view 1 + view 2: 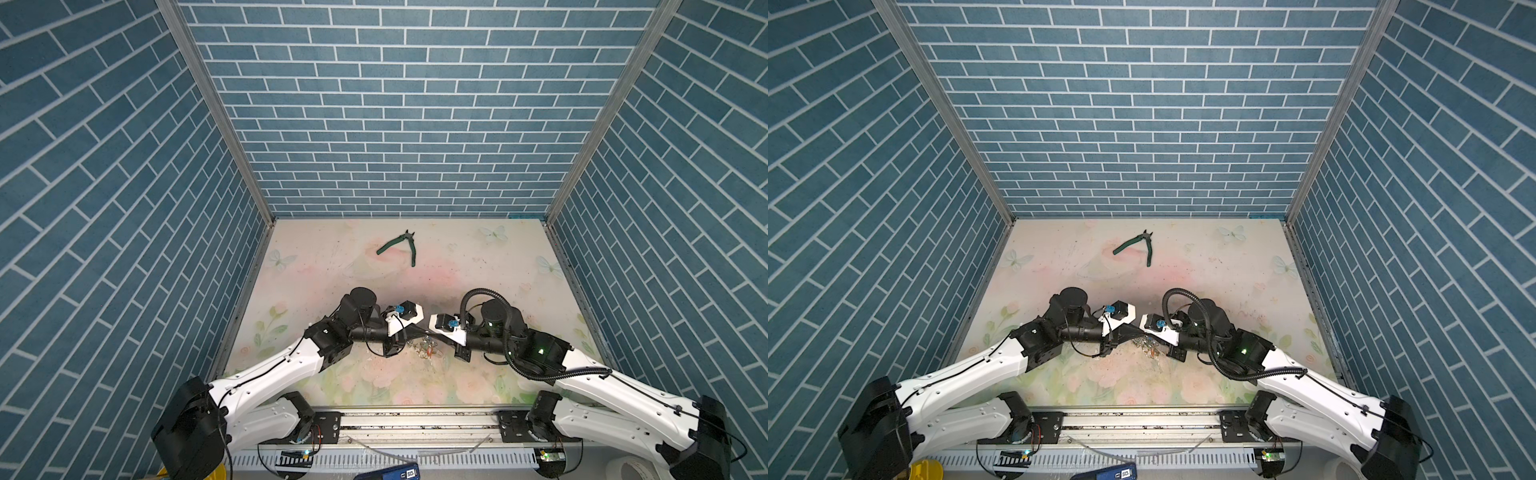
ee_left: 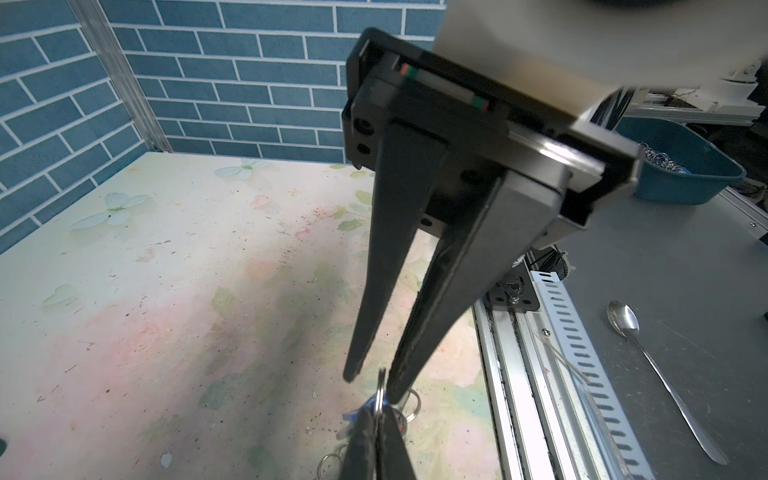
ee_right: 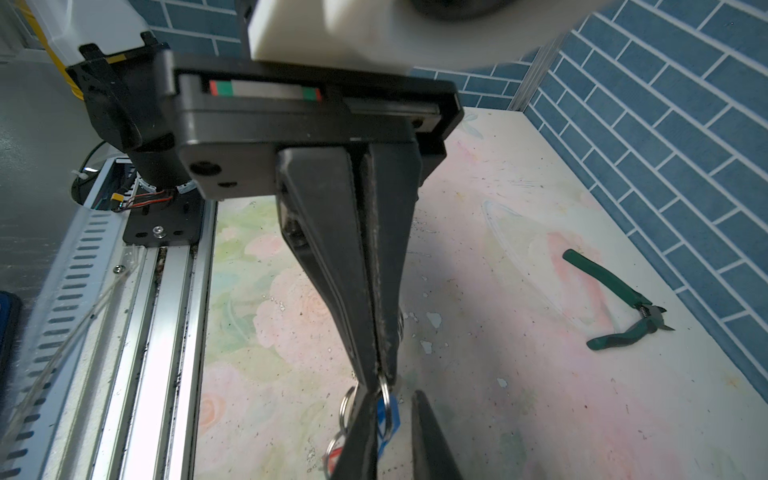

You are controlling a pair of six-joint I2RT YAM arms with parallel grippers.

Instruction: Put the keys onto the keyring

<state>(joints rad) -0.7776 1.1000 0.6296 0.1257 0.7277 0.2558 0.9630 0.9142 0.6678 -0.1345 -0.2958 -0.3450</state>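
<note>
Walls: blue brick-pattern panels, a back wall [image 1: 407,104] and two side walls [image 1: 104,187], close in the stall on three sides.
Frame: bare aluminium posts [image 1: 216,112] stand at the back corners.
Tabletop: pale floral print [image 1: 457,266] with pink roses and white butterflies [image 1: 493,233], scuffed and speckled.
Front edge: an aluminium rail [image 1: 415,419] and a white slotted cable duct [image 1: 374,459].
Alongside: a grey bench [image 2: 685,257] carrying a blue tub [image 2: 685,187] and a steel spoon [image 2: 622,318].
Light: even and soft, with a dim patch at mid-table.

You see the keys [image 3: 394,411], blue tag on a silver ring, right by the keyring [image 1: 424,347], bunched shiny rings.
</note>
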